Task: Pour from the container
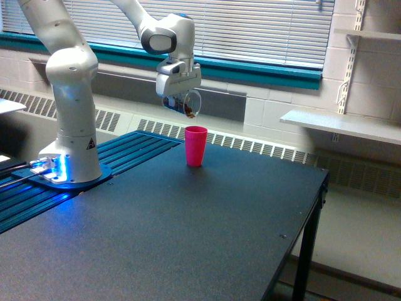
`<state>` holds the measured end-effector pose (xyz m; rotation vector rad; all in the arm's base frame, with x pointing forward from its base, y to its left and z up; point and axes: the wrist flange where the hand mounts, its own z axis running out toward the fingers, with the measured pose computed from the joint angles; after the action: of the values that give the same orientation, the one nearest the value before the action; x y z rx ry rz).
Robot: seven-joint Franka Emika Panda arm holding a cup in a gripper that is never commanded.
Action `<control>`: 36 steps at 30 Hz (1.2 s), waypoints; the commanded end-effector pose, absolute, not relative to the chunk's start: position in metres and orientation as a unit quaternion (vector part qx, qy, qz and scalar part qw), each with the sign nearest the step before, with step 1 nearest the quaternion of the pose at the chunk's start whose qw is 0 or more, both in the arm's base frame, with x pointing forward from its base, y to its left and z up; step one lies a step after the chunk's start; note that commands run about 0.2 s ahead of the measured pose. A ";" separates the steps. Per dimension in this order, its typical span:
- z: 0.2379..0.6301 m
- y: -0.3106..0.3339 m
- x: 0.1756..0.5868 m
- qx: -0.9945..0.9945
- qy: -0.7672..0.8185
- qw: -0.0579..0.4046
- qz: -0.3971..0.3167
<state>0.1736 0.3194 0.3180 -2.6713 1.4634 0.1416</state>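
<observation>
Well to the left of the pincer, in the exterior view, the white Franka arm's base [70,157] stands on a blue ribbed plate [119,157] at the edge of the dark worktop [188,238], with a blue light glowing at its foot. From there the arm rises out of the top of the picture and comes back down to the pincer [180,94], which points almost level in front of the window blinds [250,31] and a teal sill [263,72]. The pincer is clamped on the container [186,103], a small clear plastic cup tipped over on its side, its open mouth turned toward the exterior view's right and slightly down, with brown contents gathered at the lower lip. Directly below the pincer, just to the right of it and apart from the container, a pink cup [195,145] stands upright on the worktop. Far to the right of the pincer, a white wall shelf [341,125] hangs beyond the worktop's edge.
</observation>
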 end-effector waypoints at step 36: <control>0.316 0.315 0.180 -0.879 0.469 0.029 0.077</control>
<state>0.1786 0.3130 0.3145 -2.7022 1.4679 0.2169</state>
